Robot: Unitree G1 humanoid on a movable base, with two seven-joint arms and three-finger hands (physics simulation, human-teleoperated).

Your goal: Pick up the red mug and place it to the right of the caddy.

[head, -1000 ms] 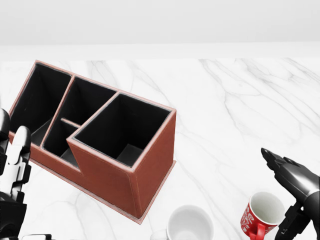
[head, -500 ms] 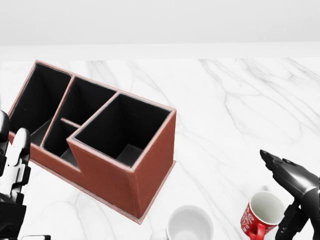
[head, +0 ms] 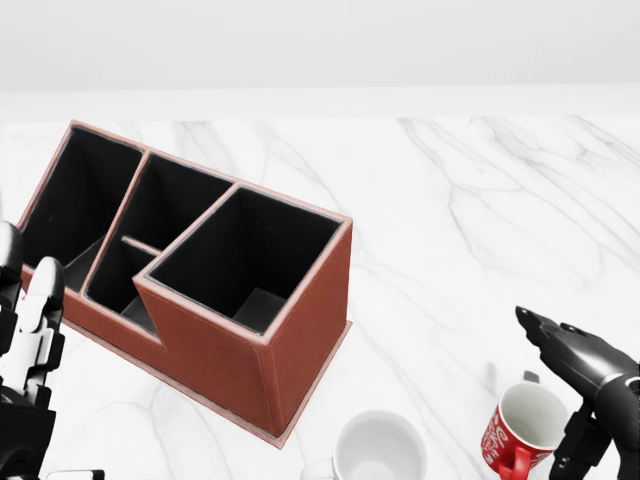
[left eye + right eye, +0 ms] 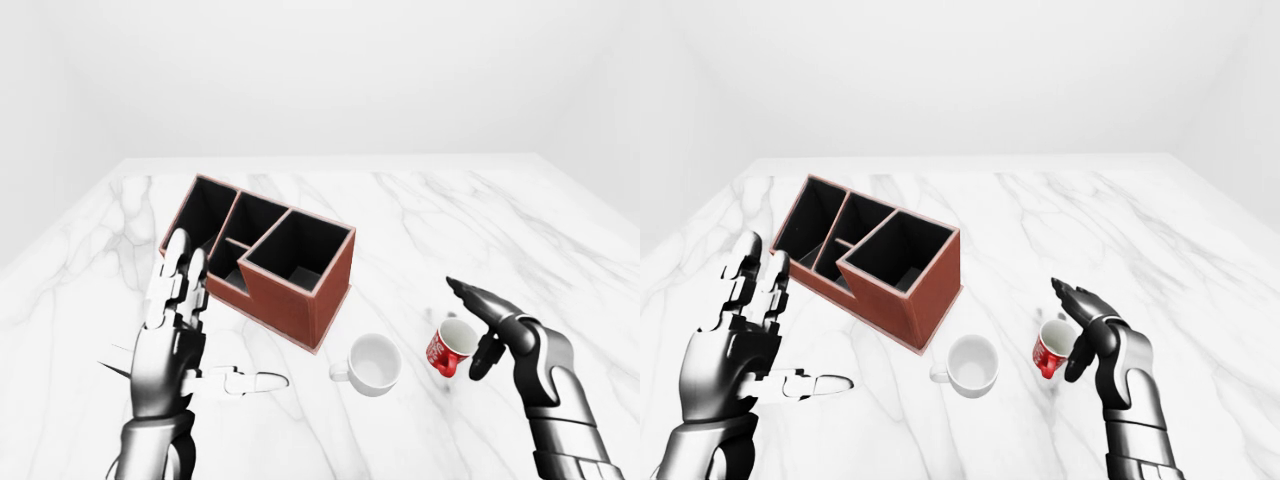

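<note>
Marble, white with grey veins, covers the table [image 4: 420, 215], which carries four things at most: one brown caddy [image 4: 262, 257], two mugs and nothing more beyond the robot's own arms. The caddy stands toward the table's left side, turned at an angle, with black-lined compartments open to the top; four openings can be counted. One red mug [image 4: 449, 346] with white lettering stands upright nearer the table's near edge, well to the right of the caddy, its handle turned toward the bottom of the view. One white mug [image 4: 372, 364] stands upright between it and the caddy's near corner, apart from both. Two robot hands show. The right robot hand [image 4: 487, 330] is spread around the red mug's right side, one finger over its rim, not closed on it. The left robot hand [image 4: 180, 335] is raised with fingers extended and apart, holding nothing. Plain white walls surround the table.
</note>
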